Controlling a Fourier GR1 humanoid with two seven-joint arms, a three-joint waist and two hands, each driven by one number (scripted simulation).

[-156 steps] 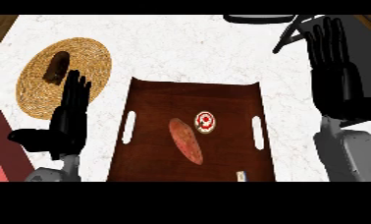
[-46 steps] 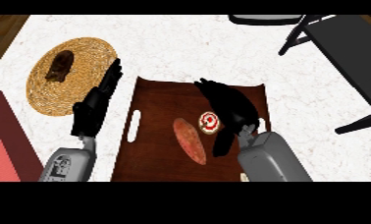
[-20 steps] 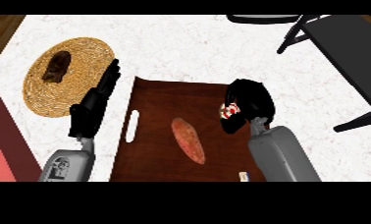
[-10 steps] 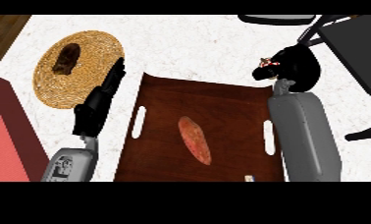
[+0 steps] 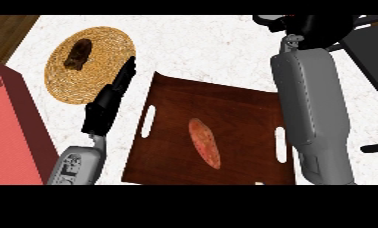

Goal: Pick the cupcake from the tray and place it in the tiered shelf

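Presumably the light, soft cupcake, gone from the tray (image 5: 221, 99), sits hidden in the right hand (image 5: 314, 24), curled at the shelf (image 5: 362, 37); hold its base, not frosting; left hand (image 5: 111, 99) open

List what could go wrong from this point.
1. The right hand is at the view's top edge by the dark shelf frame; the cupcake is hidden, so its placement cannot be checked and it might catch the frame.
2. The right forearm hangs over the tray's right edge and could nudge it.
3. The left hand lies beside the woven mat and could shift it.
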